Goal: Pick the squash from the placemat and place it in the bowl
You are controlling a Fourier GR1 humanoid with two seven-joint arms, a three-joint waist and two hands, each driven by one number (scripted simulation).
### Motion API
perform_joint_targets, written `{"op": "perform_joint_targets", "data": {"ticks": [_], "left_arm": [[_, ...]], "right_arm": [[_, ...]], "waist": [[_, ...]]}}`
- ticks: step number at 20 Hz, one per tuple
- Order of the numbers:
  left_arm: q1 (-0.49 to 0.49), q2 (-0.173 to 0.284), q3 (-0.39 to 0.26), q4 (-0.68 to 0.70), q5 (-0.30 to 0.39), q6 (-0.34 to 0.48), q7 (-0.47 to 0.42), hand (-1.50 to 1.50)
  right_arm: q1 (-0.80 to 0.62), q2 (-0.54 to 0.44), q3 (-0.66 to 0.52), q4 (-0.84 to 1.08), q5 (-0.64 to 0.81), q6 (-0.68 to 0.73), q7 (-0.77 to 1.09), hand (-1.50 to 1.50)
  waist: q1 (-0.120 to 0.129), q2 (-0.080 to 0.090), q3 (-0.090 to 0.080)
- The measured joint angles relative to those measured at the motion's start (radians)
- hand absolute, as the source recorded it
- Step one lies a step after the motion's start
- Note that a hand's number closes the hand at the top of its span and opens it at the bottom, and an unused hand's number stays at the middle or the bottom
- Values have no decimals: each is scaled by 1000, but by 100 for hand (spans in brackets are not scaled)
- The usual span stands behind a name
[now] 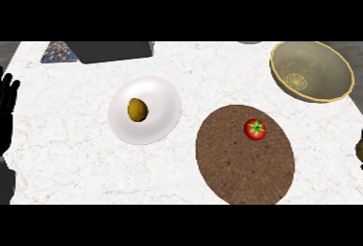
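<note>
Worktop (78,158): white marble, filling most of the frame.
Placemat (245,156): brown oval, lower right of centre; a red, green-topped tomato (255,129) lies on its upper part.
Bowl (310,70): yellowish, upper right.
Plate (144,110): white, centre, with an olive-brown item (138,109).
Left hand (7,108): far left edge, fingers straight, released.
Right hand: partly in view at the far right edge.

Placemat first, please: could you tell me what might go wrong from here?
The placemat carries only a red tomato-like item, so the wrong thing might get picked. The yellow-brown item on the white plate could also be mistaken for the target.
</note>
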Motion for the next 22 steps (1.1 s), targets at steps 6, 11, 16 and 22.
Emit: {"op": "perform_joint_targets", "data": {"ticks": [6, 11, 16, 22], "left_arm": [[1, 0, -3, -12, 6, -10, -2, 0], [-1, -4, -22, -21, 12, -31, 0, 0], [-21, -17, -47, -24, 11, -39, 1, 0], [-58, -21, -70, -4, 2, -45, 6, 0]], "right_arm": [[-30, -168, -310, 208, -208, -27, -185, 150], [-55, -308, -488, 392, -360, -3, -424, 150], [-95, -441, -601, 590, -468, 63, -635, 150], [-206, -550, -619, 755, -564, 154, -662, 150]], "waist": [[29, -1, -3], [69, 1, -5], [107, 5, -8], [144, 10, -11]]}}
